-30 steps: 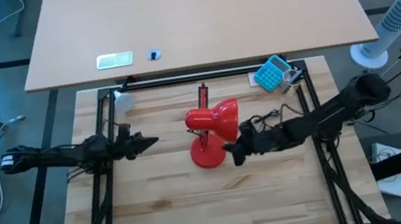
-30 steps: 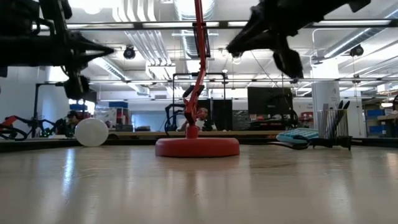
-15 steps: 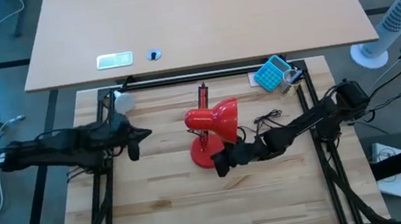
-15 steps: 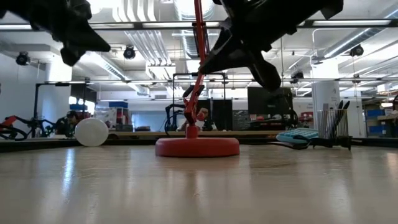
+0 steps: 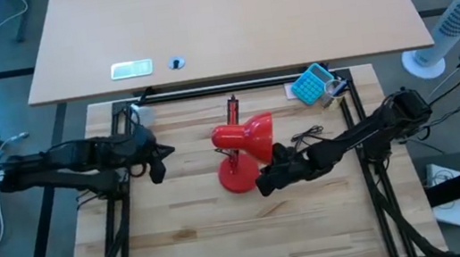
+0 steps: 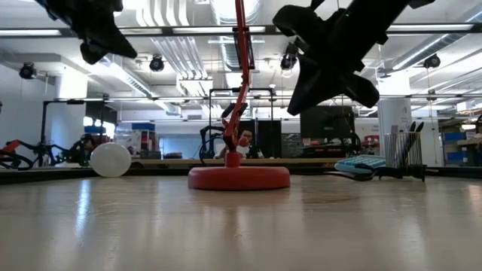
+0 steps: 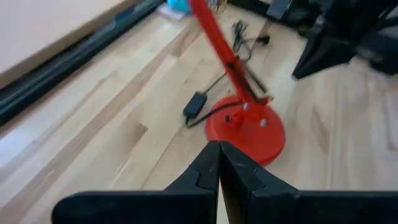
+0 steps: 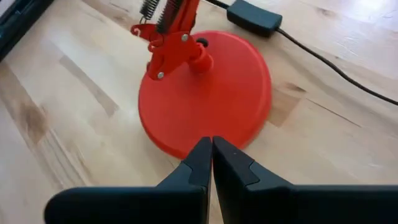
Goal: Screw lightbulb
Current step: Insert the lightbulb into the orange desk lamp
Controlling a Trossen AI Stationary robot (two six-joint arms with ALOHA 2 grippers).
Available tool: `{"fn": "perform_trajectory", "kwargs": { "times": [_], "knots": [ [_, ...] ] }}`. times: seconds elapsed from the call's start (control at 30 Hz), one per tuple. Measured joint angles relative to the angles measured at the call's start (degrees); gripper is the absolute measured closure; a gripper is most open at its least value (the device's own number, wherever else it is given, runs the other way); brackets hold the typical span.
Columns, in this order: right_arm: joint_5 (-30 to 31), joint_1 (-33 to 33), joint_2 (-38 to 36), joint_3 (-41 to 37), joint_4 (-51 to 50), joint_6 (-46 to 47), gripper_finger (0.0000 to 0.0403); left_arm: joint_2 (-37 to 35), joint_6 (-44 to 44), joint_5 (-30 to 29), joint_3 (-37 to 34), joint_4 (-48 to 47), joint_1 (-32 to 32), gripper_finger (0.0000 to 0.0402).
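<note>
At centre frame, the right gripper (image 5: 263, 183) is hovering with fingers pressed together, holding nothing, just right of the red lamp (image 5: 242, 152). Left of centre, the left gripper (image 5: 159, 159) is hanging likewise closed and empty. The lightbulb (image 6: 111, 159) is lying at upper left.

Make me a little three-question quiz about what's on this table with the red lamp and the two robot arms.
1. True or false: the lightbulb is already screwed into the red desk lamp.
2. Which gripper is nearest the lamp's base? A left gripper B right gripper
3. Fill in: both grippers' jaws are ____.

Key: 1 false, it lies on the table near the far left corner. 2 B. 3 shut, holding nothing.
</note>
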Motion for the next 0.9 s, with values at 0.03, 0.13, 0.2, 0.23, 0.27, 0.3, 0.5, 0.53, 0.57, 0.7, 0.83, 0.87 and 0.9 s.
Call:
{"fn": "perform_trajectory", "kwargs": {
  "times": [0.03, 0.13, 0.2, 0.23, 0.27, 0.3, 0.5, 0.53, 0.57, 0.7, 0.83, 0.87, 0.9],
  "knots": [
    [0.0, -0.2, 0.3, 0.0, 0.5, 0.1, 0.0394, 0.6, -0.6, 0.1, -0.2, -0.1, 0.0, 0.0401],
    [-1.6, -1.2, 0.8, -0.1, 1.8, 0.4, 0.0383, 1.4, -4.0, 2.6, -1.0, -0.2, 0.0, 0.0401],
    [-3.3, -2.0, 0.8, -0.1, 4.4, -0.6, 0.0363, 1.6, -5.1, 4.7, -1.5, 0.3, 0.0, 0.0401],
    [-3.9, -2.4, 0.7, -0.1, 5.8, -1.2, 0.0349, 1.5, -5.4, 5.8, -2.0, 0.2, -0.1, 0.0401],
    [-4.5, -2.8, 0.6, -0.1, 6.8, -1.8, 0.0334, 1.5, -5.5, 6.7, -2.5, 0.0, -0.2, 0.0401],
    [-5.0, -3.2, 0.6, -0.1, 7.7, -2.4, 0.0317, 1.3, -5.6, 7.6, -3.0, 0.2, -0.2, 0.0401],
    [-7.6, -6.2, 0.4, -1.2, 11.8, -5.5, 0.0215, 0.1, -12.4, 9.7, -6.4, 1.9, -0.3, 0.0395],
    [-7.7, -6.7, 0.4, -1.5, 13.7, -6.1, 0.0202, -0.1, -14.2, 9.9, -7.2, 2.8, -0.3, 0.039],
    [-7.9, -7.1, 0.4, -1.9, 16.4, -6.7, 0.019, -0.2, -15.8, 10.4, -7.9, 4.2, -0.3, 0.0383],
    [-9.3, -9.3, 0.5, -3.0, 24.2, -9.1, 0.0157, -0.4, -20.4, 11.1, -10.9, 8.7, -0.8, 0.0342],
    [-9.9, -12.3, 0.3, -3.3, 24.6, -11.6, 0.0142, -0.2, -21.8, 11.1, -12.6, 11.2, -1.3, 0.0288],
    [-10.5, -13.1, 0.1, -3.7, 24.5, -12.2, 0.014, -0.1, -21.9, 11.2, -12.6, 11.2, -1.4, 0.0273],
    [-10.8, -14.0, -0.1, -4.0, 24.2, -12.7, 0.0139, -0.1, -21.9, 11.2, -12.6, 11.3, -1.4, 0.0259]
  ]
}}
